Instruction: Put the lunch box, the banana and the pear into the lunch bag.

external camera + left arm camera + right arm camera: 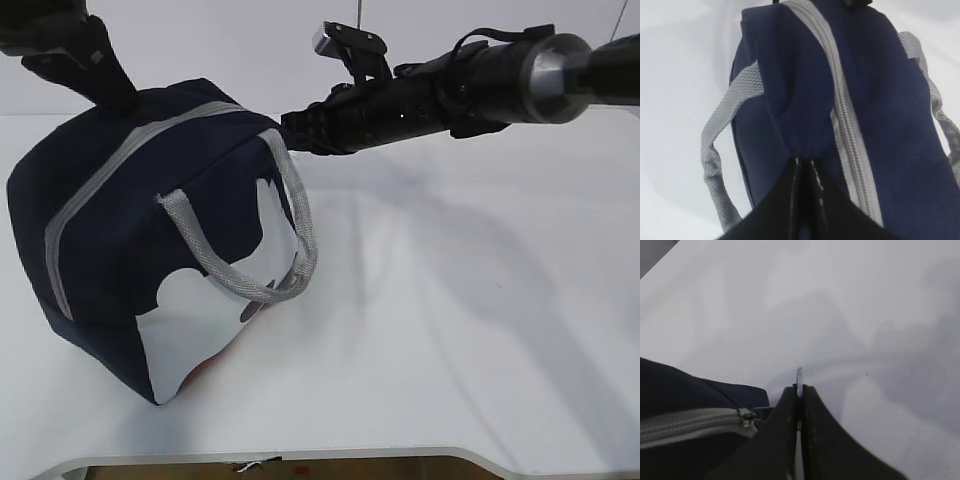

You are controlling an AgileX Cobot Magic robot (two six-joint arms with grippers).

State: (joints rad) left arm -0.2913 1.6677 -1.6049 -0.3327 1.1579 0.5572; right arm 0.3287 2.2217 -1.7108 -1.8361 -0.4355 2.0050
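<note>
Because the one boxy navy-blue fabric lunch bag [150,240], standing toward the white table's [470,330] front-left corner, is soft and sagging, it will likely buckle unless taken by firm parts such as its two grey strap handles or its single grey zipper [847,125]. The left gripper [806,167] is pressed together, pinching a fold of the bag's top fabric. Farther back, the right gripper [799,390] is clamped on the thin ring pull [799,376] at the zipper's end; no lunch box, banana or pear shows.

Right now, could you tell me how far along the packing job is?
The lunch bag is zipped shut, with no food in view. The left gripper pinches its fabric, and the right gripper clamps the ring pull. Whether it is packed or unopened, I cannot tell.
</note>
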